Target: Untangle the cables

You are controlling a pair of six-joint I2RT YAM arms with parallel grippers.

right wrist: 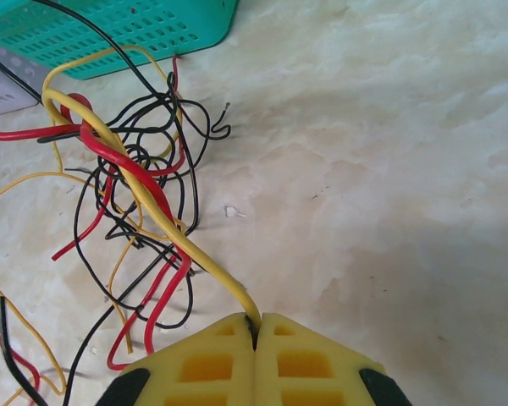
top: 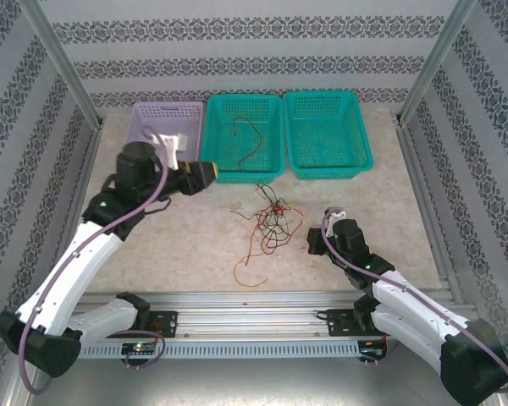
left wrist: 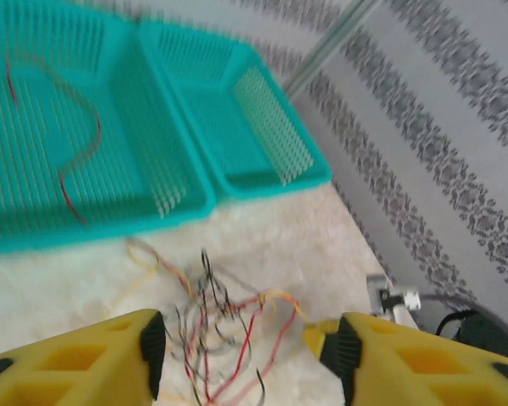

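The cables (top: pixel 267 216) lie in a red, yellow and black tangle on the table, in front of the baskets. In the right wrist view the tangle (right wrist: pixel 135 178) spreads to the upper left of my right gripper (right wrist: pixel 255 328). That gripper is shut on a yellow cable (right wrist: pixel 182 241) that runs out of the pile. In the top view the right gripper (top: pixel 314 240) sits low at the tangle's right edge. My left gripper (top: pixel 208 173) hovers at the middle basket's front wall. Its jaws stand open and hold nothing (left wrist: pixel 245 355), with the tangle (left wrist: pixel 220 326) on the table below. A single red cable (top: pixel 252 139) lies in the middle basket.
Three baskets stand along the back: a purple one (top: pixel 165 114), the middle teal one (top: pixel 244 176) and a right teal one (top: pixel 328 173). A loose red and yellow strand (top: pixel 250 272) trails toward the near edge. Metal frame posts (top: pixel 423 76) flank the table.
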